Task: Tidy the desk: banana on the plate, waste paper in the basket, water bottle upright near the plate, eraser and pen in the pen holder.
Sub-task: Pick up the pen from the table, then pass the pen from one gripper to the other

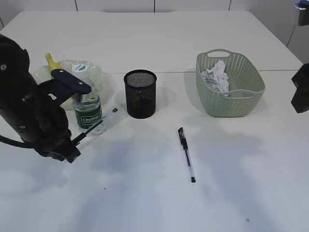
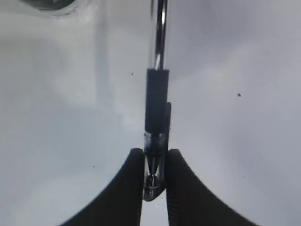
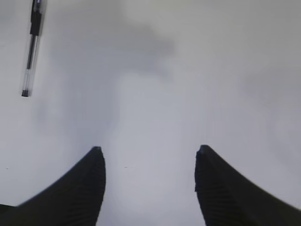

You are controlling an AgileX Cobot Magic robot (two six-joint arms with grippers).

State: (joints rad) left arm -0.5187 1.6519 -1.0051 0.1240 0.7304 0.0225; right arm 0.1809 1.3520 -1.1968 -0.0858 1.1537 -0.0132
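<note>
A white table (image 1: pixel 145 203) is seen from a slant in the exterior view. At the left of that frame the left arm (image 1: pixel 29 111) is lowered over the table, and a pen (image 1: pixel 99 123) is clamped at its capped end by the left gripper (image 2: pixel 155 176). In the left wrist view the two dark fingers (image 2: pixel 127 188) are pressed narrowly against the pen's black cap end at the bottom centre, and the clear barrel is seen running up to the top edge of the frame. In the exterior view this held pen is slanted up and to the right, crossing in front of a bottle (image 1: pixel 88 112) that is standing upright at the left. Behind the bottle, at the upper left, a plate (image 1: pixel 104 72) is seen with a banana (image 1: pixel 50 61) on it.

A black mesh holder (image 1: pixel 140 93) is set at the centre, right of the bottle. A second pen (image 1: pixel 186 154) is lying flat on the table below and right of the holder, its cap toward the top of the frame. It is also seen at the upper left of the right wrist view.

A green basket (image 1: pixel 230 83) is placed at the upper right, with crumpled paper (image 1: pixel 217 76) inside it.

The right gripper (image 3: pixel 149 160) is held wide open over bare table, with nothing between its fingers. The eraser cannot be made out.
</note>
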